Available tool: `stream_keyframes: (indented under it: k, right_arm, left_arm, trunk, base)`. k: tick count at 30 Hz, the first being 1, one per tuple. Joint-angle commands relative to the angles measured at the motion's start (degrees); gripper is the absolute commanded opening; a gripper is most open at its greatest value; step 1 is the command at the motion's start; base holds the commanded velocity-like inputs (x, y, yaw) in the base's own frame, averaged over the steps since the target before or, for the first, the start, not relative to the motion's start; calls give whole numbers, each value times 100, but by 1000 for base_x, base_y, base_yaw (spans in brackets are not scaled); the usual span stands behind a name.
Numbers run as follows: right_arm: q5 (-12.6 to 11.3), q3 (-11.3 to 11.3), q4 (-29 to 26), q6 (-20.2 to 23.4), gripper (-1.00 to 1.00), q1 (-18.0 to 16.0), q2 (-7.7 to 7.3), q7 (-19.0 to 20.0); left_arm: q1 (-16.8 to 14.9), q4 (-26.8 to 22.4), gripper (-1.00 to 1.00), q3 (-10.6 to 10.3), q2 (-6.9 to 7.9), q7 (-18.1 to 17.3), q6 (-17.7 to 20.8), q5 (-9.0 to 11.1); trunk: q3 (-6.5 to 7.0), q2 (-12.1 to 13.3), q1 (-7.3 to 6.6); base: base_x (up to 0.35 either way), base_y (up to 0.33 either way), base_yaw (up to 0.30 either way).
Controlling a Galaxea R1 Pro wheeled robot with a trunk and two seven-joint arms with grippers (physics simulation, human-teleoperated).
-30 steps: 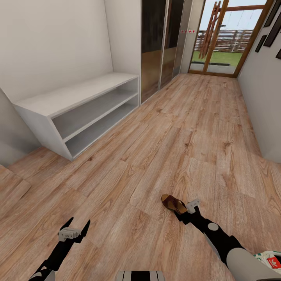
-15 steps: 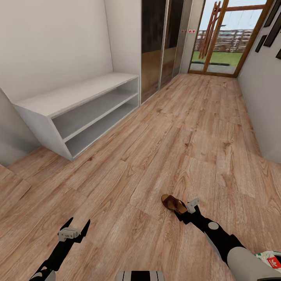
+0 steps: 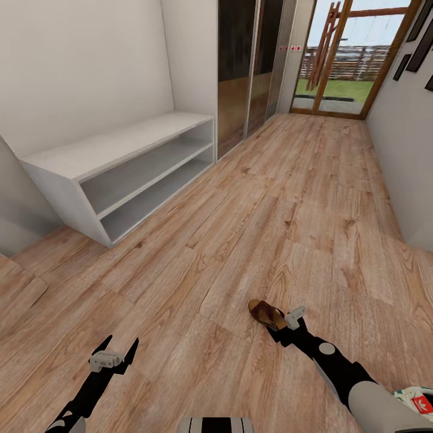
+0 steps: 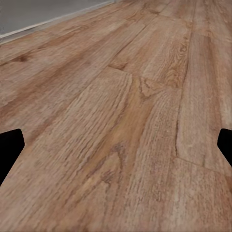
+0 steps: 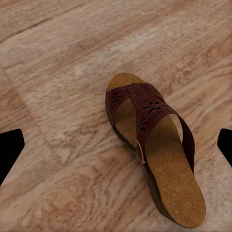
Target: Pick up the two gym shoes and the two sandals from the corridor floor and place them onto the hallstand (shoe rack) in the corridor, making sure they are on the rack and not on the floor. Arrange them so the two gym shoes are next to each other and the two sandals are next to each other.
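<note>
Left arm: extended forward and low, forearm dark. Left gripper (image 3: 118, 349): fingers spread in a V, nothing between them; the dark fingertips (image 4: 10, 147) stand wide apart in the left wrist view. Right arm: reaching forward and inward, wrist angled down. Right gripper (image 3: 282, 325): jaws spread wide, fingertips (image 5: 9, 150) at opposite frame edges.

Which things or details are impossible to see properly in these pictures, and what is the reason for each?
- White gym shoe with a red patch: head view, cut off by the picture's edge and partly covered by the right arm.
- Dark brown perforated leather sandal: head view, its heel end is hidden by the right tool; the right wrist view shows it whole.
- Light-grey hallstand: head view, the back of its shelves is in shadow.
</note>
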Motion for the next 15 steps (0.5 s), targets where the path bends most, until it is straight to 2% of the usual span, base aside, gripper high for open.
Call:
stream_keyframes:
  k: [1, 10, 15]
  right_arm:
    - [0, 0, 0, 0, 100, 0, 0, 0]
    - [-2, 4, 2, 1, 100, 8, 12, 7]
    - [0, 5, 2, -1, 100, 12, 15, 8]
  left_arm:
    - [0, 0, 100, 0, 0, 0, 0, 0]
    - [0, 1, 100, -4, -2, 51, 0, 2]
    - [0, 1, 100, -8, -3, 136, 1, 0]
  trunk:
    - [0, 0, 0]
    - [0, 0, 0]
    - [0, 0, 0]
  base:
    - [0, 0, 0]
    - [2, -8, 0]
    - [51, -87, 0]
